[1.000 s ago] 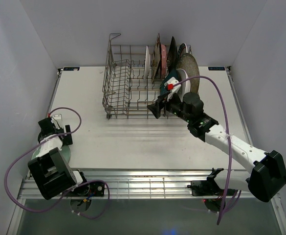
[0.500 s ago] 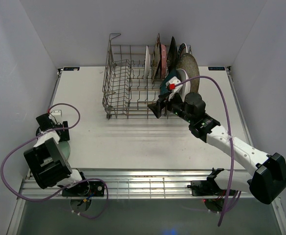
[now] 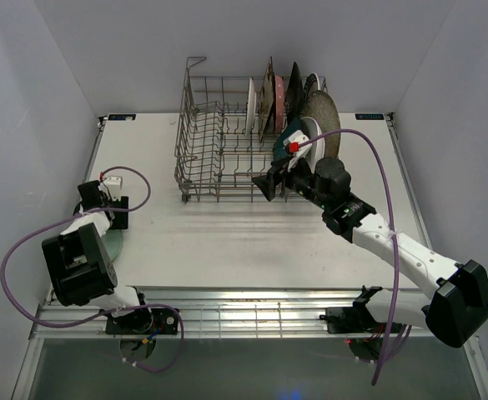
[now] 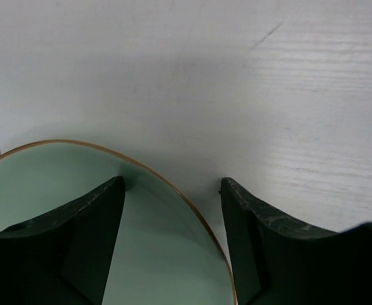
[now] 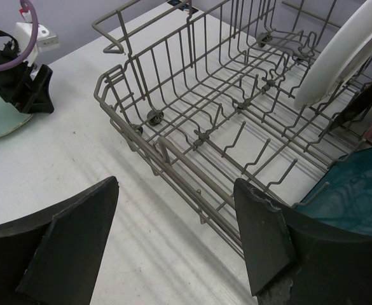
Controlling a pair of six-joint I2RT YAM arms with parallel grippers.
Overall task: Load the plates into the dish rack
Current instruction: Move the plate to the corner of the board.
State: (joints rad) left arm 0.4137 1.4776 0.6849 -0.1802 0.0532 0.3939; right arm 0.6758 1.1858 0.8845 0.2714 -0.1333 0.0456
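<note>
Top external view: the dish rack (image 3: 218,150) is seen standing at the far centre of the worktop (image 3: 227,242), with several plates (image 3: 319,117) set upright on edge in its right part, while its left part is shown as bare tines. The right end effector (image 3: 267,185) is held at the near right side of the rack, just beside a teal plate (image 3: 292,133). The left end effector (image 3: 113,212) is placed low at the left edge of the worktop, over a pale green plate (image 3: 117,242) that lies flat there, well apart from the rack. Left wrist view: the left end effector (image 4: 173,185) is shown with its fingers apart, one over the pale green plate (image 4: 46,184) and the other over bare worktop, so that the brown rim is straddled; whether the plate is touched cannot be told. Right wrist view: the fingers of the right end effector (image 5: 176,184) are spread wide, and the near wall of the dish rack (image 5: 192,127) is seen between them. A white plate (image 5: 338,57) is seen upright in the rack at the far right, and the teal plate (image 5: 354,190) just beside the right finger.
</note>
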